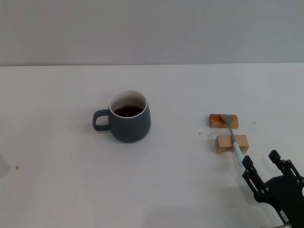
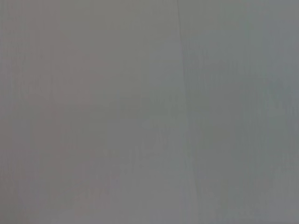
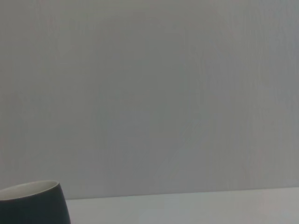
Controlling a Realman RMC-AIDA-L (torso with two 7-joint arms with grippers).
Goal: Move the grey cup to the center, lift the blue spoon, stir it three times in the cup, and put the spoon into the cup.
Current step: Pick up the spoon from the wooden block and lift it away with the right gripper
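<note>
Nearest the camera, at the lower right corner of the head view, the right gripper [image 1: 262,167] is seen low over the white table [image 1: 71,190]. Its two black fingers [image 1: 250,173] are spread apart in a V, and nothing is held between them. The inner finger is placed just beside the near tip of the blue spoon [image 1: 232,137], though contact cannot be judged.

A little farther back, the spoon is laid across two small tan wooden blocks [image 1: 231,143], set one behind the other and slightly apart. The pale blue handle is rested on the near block and projects past its near edge toward the gripper; the grey metal bowl is rested on the far block [image 1: 216,120].

Well to the left of the blocks, near the middle of the table, the grey cup [image 1: 129,117] is stood upright, its loop handle turned to the left and dark liquid visible inside its white rim. Broad bare table is left around it on every side, and between it and the blocks.

Beyond, the table's far edge is met by a plain grey wall [image 1: 152,28].

In the right wrist view, only the cup's rim and side [image 3: 32,203] are shown at a corner. The left gripper is not seen in any view
</note>
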